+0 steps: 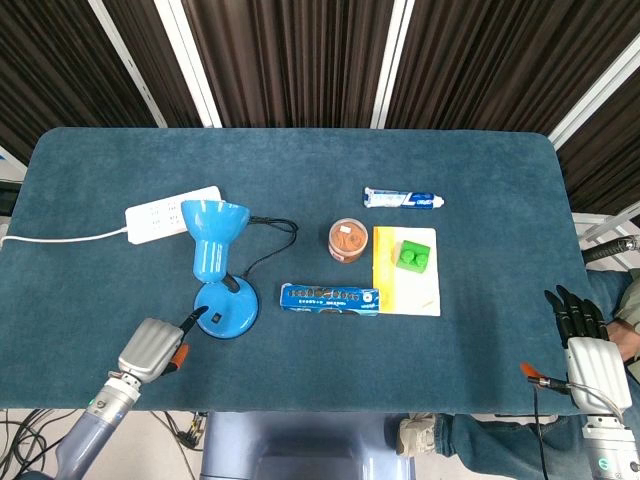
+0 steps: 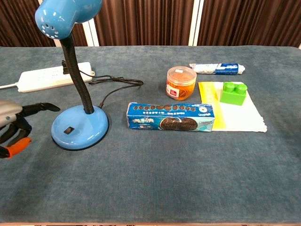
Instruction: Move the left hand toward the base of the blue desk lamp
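Observation:
The blue desk lamp stands left of centre, its round base [image 1: 226, 309] [image 2: 80, 127] flat on the cloth and its shade [image 1: 212, 228] tipped over it. My left hand [image 1: 153, 347] [image 2: 15, 126] hovers just left of the base, fingers apart and holding nothing, one dark fingertip [image 1: 190, 320] close to the base's rim. In the chest view a small gap shows between fingertips and base. My right hand [image 1: 588, 345] rests off the table's right front corner, fingers spread, holding nothing.
A white power strip [image 1: 172, 213] lies behind the lamp, its black cord [image 1: 265, 245] trailing right. To the right sit a cookie box [image 1: 330, 298], an orange jar [image 1: 348, 240], a toothpaste tube [image 1: 403, 199] and a green block [image 1: 414, 256] on a yellow-white sheet [image 1: 408, 285].

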